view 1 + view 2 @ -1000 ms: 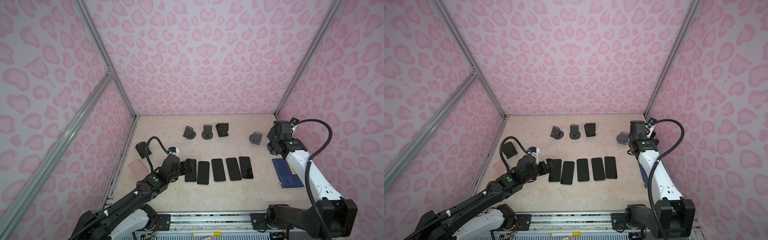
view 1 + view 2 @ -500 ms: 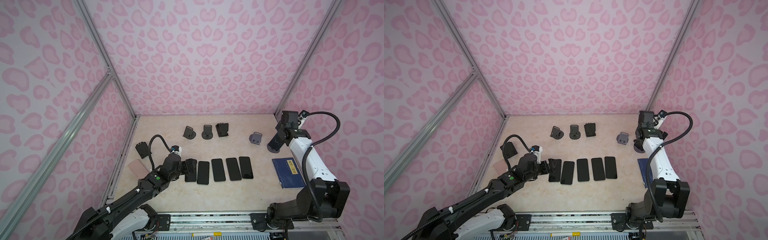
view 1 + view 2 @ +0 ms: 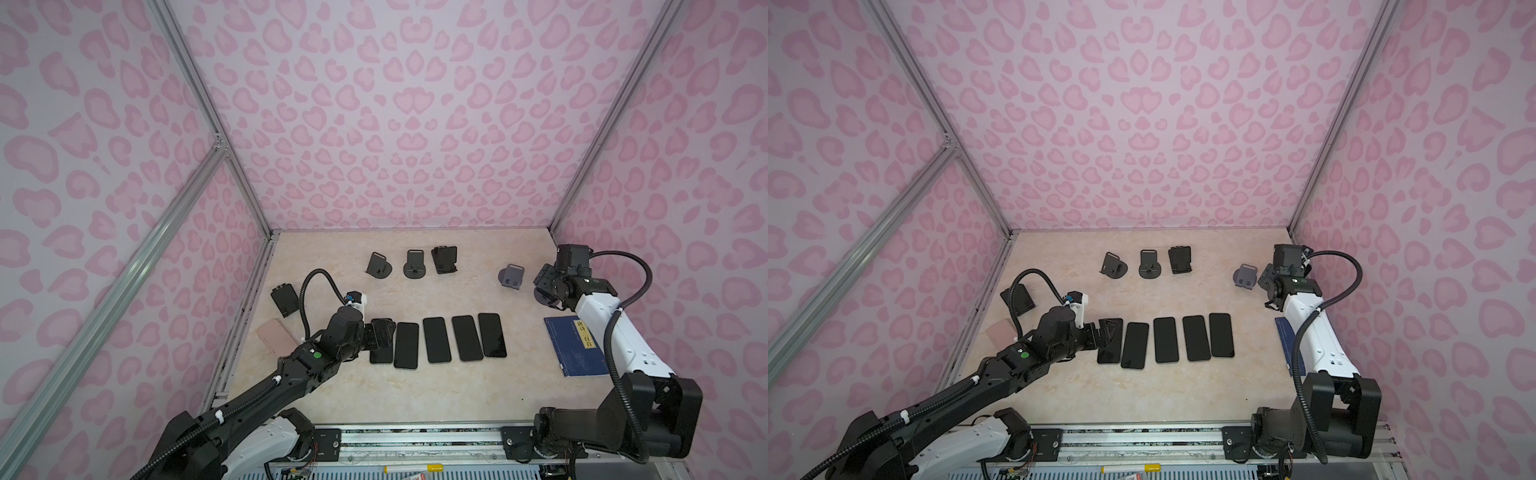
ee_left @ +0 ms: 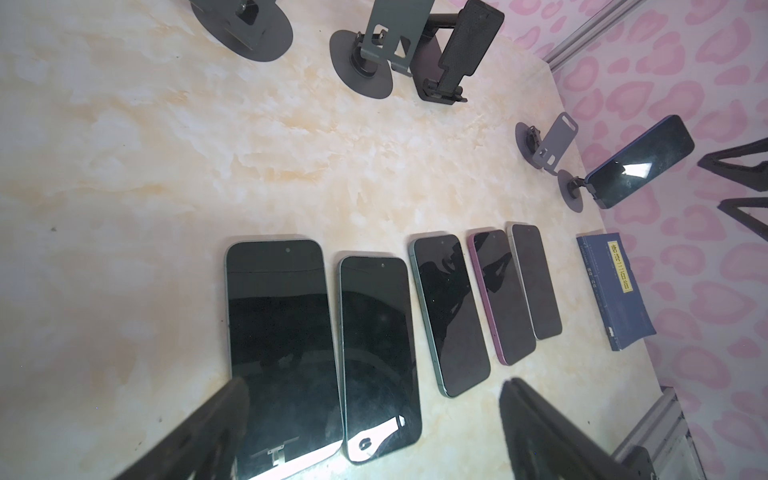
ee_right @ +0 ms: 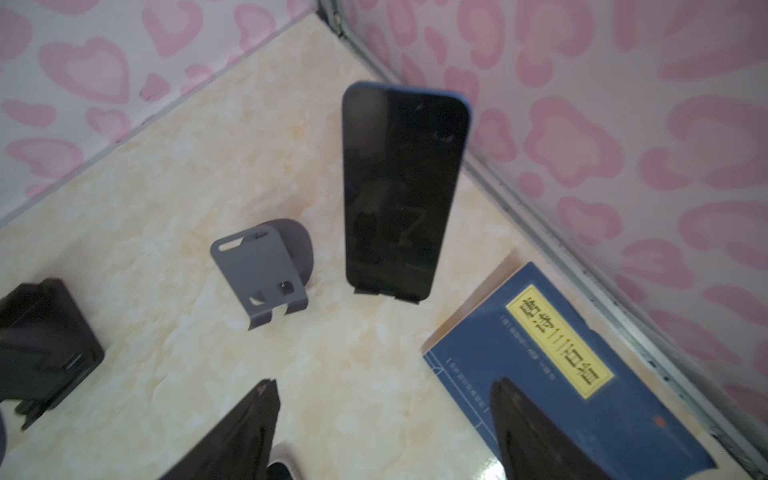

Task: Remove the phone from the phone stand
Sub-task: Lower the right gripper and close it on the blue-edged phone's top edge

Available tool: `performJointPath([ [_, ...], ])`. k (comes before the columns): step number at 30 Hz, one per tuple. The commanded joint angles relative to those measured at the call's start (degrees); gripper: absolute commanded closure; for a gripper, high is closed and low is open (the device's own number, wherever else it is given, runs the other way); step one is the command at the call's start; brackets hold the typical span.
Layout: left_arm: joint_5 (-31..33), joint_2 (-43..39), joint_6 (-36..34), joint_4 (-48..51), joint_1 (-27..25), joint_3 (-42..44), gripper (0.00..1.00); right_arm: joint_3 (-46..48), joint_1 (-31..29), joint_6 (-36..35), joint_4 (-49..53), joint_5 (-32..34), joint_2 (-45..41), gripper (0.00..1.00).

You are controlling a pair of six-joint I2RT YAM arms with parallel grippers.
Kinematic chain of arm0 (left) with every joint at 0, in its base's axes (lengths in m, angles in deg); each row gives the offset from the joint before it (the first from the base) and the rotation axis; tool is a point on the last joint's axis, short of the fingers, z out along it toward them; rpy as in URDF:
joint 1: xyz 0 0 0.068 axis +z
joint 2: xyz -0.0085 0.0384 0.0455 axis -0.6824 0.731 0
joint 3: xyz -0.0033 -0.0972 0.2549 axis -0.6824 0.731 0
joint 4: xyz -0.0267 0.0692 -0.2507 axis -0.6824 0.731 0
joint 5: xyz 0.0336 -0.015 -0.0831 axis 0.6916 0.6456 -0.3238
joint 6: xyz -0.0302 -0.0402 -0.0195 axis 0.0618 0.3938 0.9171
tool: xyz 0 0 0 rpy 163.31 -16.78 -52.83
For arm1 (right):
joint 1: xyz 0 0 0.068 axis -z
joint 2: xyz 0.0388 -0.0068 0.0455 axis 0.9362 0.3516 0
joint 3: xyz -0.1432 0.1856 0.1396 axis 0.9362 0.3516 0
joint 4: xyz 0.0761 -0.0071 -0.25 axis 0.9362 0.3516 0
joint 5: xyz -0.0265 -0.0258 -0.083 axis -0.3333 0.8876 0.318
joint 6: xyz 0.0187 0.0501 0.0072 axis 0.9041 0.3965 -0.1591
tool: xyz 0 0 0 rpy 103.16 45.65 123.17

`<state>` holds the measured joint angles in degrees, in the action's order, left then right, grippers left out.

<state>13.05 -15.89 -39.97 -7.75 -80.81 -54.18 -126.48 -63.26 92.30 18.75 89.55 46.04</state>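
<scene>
The phone (image 5: 405, 191) is being held leaning back, screen dark, on the lip of the phone stand (image 4: 574, 195), whose round base is resting on the surface (image 3: 415, 386). In both top views the pair is being hidden by the wrist of the right arm (image 3: 598, 307), at the right of the frame near the far corner. That arm's jaws are being held spread, pinching nothing, short of the phone and apart from it.

An empty grey stand (image 5: 257, 274) is standing just beside the phone stand, toward the frame's centre. A blue book (image 3: 579, 347) is lying lower down at the right. Across the middle of the frame, five dark phones (image 3: 436, 338) are lying flat in a row. The jaws of the left arm (image 3: 332, 340) are likewise being held spread and empty, over the leftmost phone of that row. Three dark stands (image 3: 411, 264) are standing in a line in the upper middle. A black stand (image 3: 284, 299) and a pink phone (image 3: 276, 334) are sitting at the left edge of the surface.
</scene>
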Motion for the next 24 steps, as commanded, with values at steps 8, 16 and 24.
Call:
performJointPath([
  [8,-1.3,-0.16,-0.5,-3.42,0.04,0.43,0.02,-9.87,-4.84,-6.47,3.42,-7.34,16.92,0.24],
  [16,-0.24,-0.35,-0.76,-3.12,0.05,0.92,0.03,-10.69,-7.68,-4.51,0.37,1.03,21.75,0.35],
  [24,-0.48,1.14,-0.73,-3.84,0.12,0.95,0.03,-6.65,-7.05,-3.48,-5.6,2.44,22.73,0.35],
])
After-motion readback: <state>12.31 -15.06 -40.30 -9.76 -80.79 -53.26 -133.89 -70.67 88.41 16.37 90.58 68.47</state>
